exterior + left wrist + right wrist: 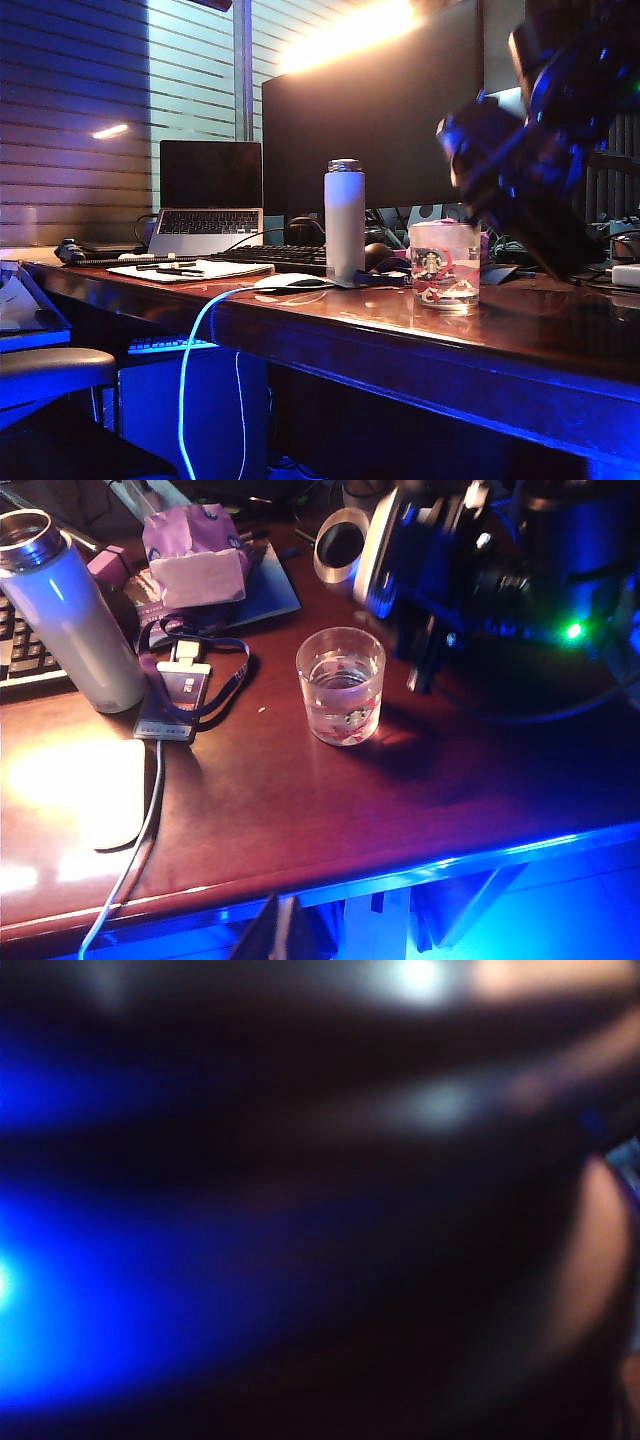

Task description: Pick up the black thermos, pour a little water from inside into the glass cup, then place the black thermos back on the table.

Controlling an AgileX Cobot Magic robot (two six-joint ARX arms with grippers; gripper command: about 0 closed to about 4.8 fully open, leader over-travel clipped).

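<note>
Black thermos (pixel 345 542) tilted in right gripper (pixel 480 160) clamp above glass cup (pixel 341 685); left gripper closed and empty.

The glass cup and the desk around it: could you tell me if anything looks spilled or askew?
No spill shows. The glass cup stands upright with a little water. The black thermos hangs tilted above it, apparently in the right gripper, whose jaws are hidden.
</note>
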